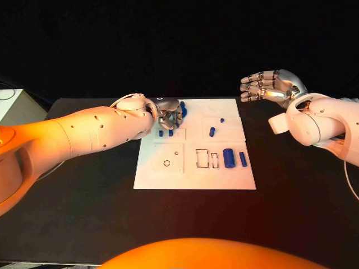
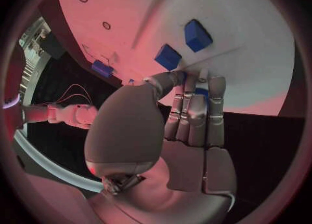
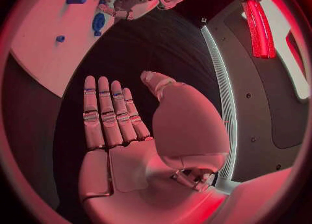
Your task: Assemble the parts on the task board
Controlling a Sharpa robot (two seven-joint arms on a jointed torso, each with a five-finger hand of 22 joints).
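Over the far left part of the task board [image 1: 228,180], the left hand [image 1: 168,114] is bent down with its fingers [image 2: 195,110] held close together, and their tips touch a blue part [image 2: 202,92] at the far edge of the plate; whether the hand really grips this part or only touches it, I cannot tell. Just beside these fingertips, in the left wrist view, two blue square parts [image 2: 197,35] stand upright on the white surface, one next to the other, and they are apart from the hand. Further along the board in the same view lies one more small blue piece [image 2: 101,68] near the edge. From the head view, two short blue parts [image 1: 160,133] stand just under the left hand, a small blue pin [image 1: 221,120] and a blue cylinder [image 1: 212,132] are in the middle of the plate, and two longer blue parts [image 1: 229,158] lie side by side near the right edge, beside a rectangular outline. The right hand [image 1: 268,86] is raised beyond the far right corner of the board, well apart from it, and it holds nothing; its fingers [image 3: 109,115] are straight and lie side by side, with the thumb away from them. Under everything is the black table [image 1: 309,202].
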